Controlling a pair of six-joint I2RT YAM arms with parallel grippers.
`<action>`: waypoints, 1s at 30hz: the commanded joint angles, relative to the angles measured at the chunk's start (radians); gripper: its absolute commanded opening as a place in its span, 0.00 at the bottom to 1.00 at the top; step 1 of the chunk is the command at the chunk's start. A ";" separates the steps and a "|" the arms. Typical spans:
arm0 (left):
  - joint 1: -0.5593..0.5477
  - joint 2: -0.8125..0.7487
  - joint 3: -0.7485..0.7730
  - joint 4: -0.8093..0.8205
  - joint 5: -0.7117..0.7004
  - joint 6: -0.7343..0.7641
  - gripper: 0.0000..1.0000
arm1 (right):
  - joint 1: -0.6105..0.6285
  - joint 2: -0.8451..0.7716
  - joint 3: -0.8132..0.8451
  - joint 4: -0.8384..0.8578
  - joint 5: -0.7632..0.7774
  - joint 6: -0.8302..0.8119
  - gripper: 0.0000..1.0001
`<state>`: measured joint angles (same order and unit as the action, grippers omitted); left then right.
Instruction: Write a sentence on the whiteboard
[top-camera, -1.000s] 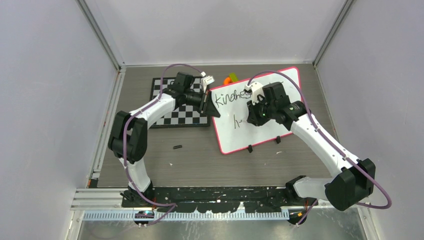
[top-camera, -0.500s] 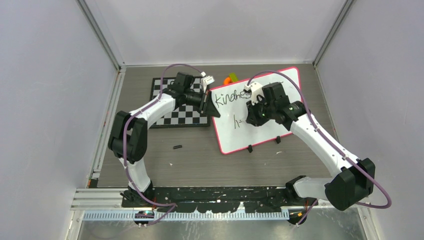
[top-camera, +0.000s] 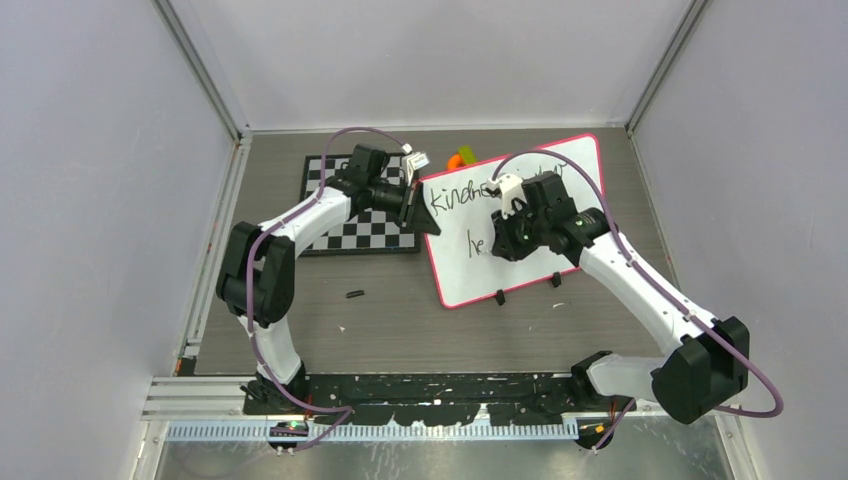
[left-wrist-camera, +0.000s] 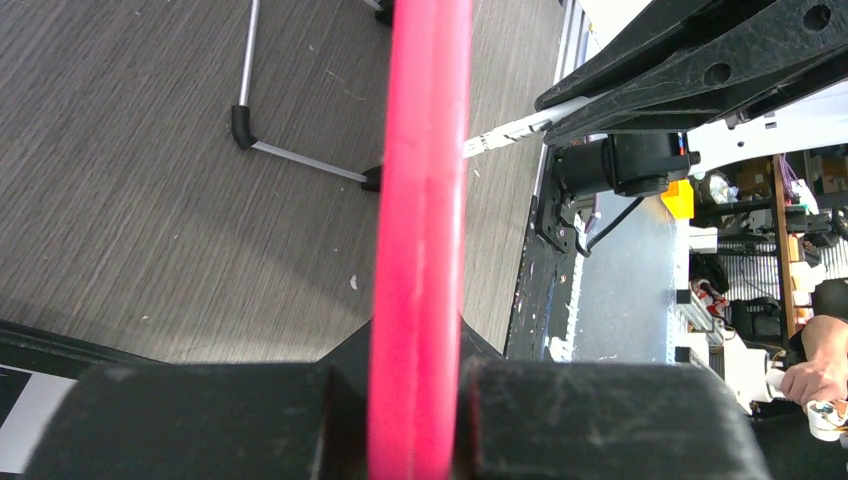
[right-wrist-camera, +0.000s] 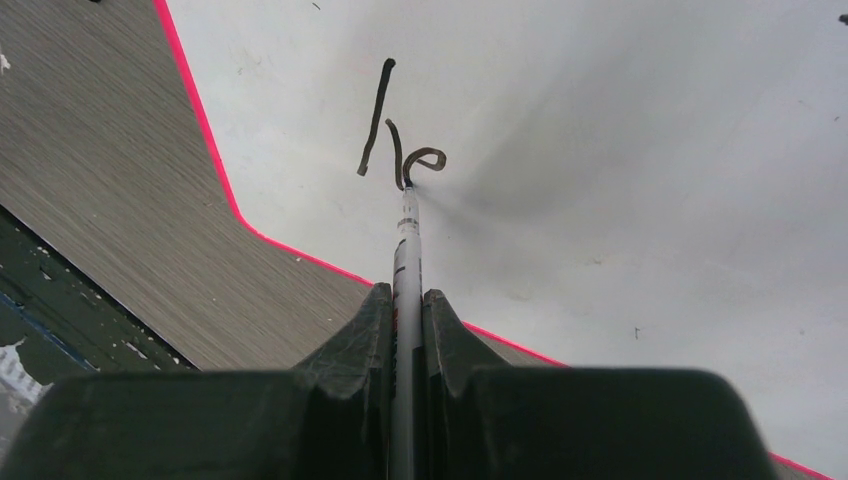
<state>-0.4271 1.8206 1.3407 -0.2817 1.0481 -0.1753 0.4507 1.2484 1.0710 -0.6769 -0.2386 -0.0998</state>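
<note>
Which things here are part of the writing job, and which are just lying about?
In use: whiteboard, sentence being written, marker in the right pincer, left pincer clamping the board's frame.
Lying about: checkerboard, orange-and-green object, small black piece.

Whiteboard (top-camera: 470, 275) stands skewed, propped up off the table (top-camera: 400, 330), right of centre. Checkerboard (top-camera: 345, 215) just left of it. My left gripper (top-camera: 425, 222) sits on its left edge, between the two. My right gripper (top-camera: 497, 243) is over mid-board, marker (right-wrist-camera: 405, 250) tip on the sentence's (top-camera: 455, 196) lower line.
</note>
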 joint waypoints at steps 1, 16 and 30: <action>-0.013 0.001 0.031 -0.010 -0.014 -0.005 0.00 | -0.001 -0.036 0.001 0.018 0.059 -0.020 0.00; -0.013 -0.003 0.029 -0.010 0.006 -0.009 0.00 | -0.024 -0.058 0.095 -0.050 0.007 -0.003 0.00; -0.016 -0.007 0.028 0.013 0.010 -0.025 0.00 | -0.066 -0.021 0.083 0.013 0.011 0.029 0.00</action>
<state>-0.4274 1.8206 1.3407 -0.2817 1.0546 -0.1768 0.3840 1.2198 1.1259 -0.7216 -0.2340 -0.0914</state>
